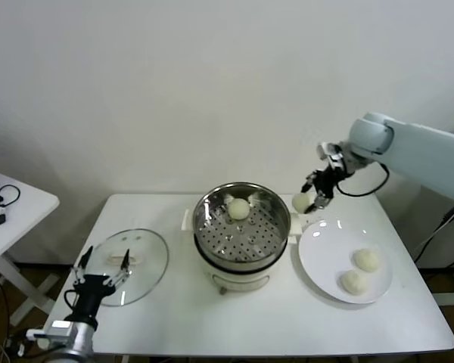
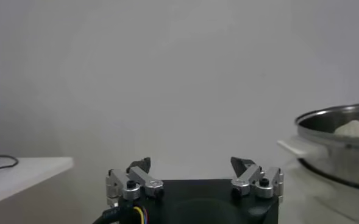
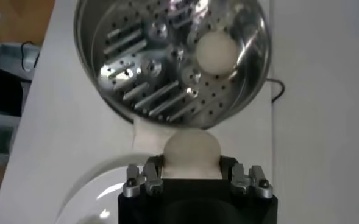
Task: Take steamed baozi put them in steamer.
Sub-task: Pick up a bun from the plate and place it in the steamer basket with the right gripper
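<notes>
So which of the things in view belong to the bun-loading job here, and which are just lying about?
Job:
- round perforated stainless-steel steamer, one cream-white dough bun inside
- bun held in the right gripper
- two buns on the flat white plate

Lying about:
- round glass lid
- white side table with black cables
- left gripper, idle, open, by the lid

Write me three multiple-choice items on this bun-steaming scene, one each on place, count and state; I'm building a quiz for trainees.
1. Where is the glass lid?
A. on the steamer
B. flat on the table, left of the steamer
C. on the plate

2. How many buns lie on the plate?
A. two
B. none
C. four

3. What is the right gripper doing?
A. hanging open
B. gripping the lid
C. shut on a bun

Key: 1 B, the steamer stands uncovered; 2 A, two buns rest there; 3 C, the right wrist view shows the bun between its fingers.
</notes>
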Controlling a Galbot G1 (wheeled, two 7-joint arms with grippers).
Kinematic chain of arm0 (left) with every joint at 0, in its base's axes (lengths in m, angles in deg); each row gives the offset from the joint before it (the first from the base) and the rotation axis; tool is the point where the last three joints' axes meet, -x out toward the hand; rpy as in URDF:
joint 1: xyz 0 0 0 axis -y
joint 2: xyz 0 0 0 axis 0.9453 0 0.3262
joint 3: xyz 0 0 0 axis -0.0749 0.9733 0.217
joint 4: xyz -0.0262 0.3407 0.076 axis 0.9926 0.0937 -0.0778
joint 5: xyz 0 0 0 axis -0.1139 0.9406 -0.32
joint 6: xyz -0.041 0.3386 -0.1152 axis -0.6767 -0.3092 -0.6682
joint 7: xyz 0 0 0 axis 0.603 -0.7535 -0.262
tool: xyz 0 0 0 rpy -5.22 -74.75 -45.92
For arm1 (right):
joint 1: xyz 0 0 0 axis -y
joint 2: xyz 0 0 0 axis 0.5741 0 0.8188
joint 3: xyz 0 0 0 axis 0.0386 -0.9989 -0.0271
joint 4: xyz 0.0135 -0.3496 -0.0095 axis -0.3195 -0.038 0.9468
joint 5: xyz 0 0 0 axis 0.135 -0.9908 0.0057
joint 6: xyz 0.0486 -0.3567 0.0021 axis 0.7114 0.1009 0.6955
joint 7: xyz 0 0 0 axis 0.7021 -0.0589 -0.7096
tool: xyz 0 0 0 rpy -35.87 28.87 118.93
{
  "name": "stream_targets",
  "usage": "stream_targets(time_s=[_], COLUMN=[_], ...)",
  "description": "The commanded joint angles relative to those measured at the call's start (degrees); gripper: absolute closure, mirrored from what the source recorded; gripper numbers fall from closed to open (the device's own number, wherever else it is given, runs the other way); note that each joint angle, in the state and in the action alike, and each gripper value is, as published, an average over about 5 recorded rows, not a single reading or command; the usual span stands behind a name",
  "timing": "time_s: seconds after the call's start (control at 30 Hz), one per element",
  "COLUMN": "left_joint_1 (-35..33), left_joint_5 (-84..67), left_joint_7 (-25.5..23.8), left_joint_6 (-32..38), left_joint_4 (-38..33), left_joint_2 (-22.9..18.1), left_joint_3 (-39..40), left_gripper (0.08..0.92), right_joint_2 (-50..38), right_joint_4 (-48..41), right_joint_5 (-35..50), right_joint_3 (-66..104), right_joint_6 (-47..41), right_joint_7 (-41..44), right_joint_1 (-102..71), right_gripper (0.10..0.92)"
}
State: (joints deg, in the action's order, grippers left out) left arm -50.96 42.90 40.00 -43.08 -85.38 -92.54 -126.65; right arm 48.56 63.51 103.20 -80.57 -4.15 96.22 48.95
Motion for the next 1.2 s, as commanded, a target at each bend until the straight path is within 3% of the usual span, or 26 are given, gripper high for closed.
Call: stream_targets(time_s=[0.03,0.47,1.2], left_joint_1=[0.2,-1.0,-0.9], left_joint_5=[0.7,0.8,2.0], left_joint_7=[-0.1,-0.1,0.4], left_joint_6=[-0.1,0.2,-0.2], left_joint_4=[-1.3,-1.2,-0.7], left_joint_2=[-0.1,0.0,-2.4], left_joint_3=[1.7,1.2,2.2], left_gripper=[0.177,0.177,0.177], right_joint_2=[14.4,24.5,24.1], right_joint_4=[0.0,-1.7,-5.2], right_joint_5=[10.4,7.2,2.5], right_joint_3=[-5.2,-0.7,0.2], right_joint_6=[-1.4,-4.0,-3.8], right_joint_7=[-0.8,-4.1,-4.8], right_joint_1=[6.4,-5.2,-10.7], right_gripper=[0.412,0.423,0.423])
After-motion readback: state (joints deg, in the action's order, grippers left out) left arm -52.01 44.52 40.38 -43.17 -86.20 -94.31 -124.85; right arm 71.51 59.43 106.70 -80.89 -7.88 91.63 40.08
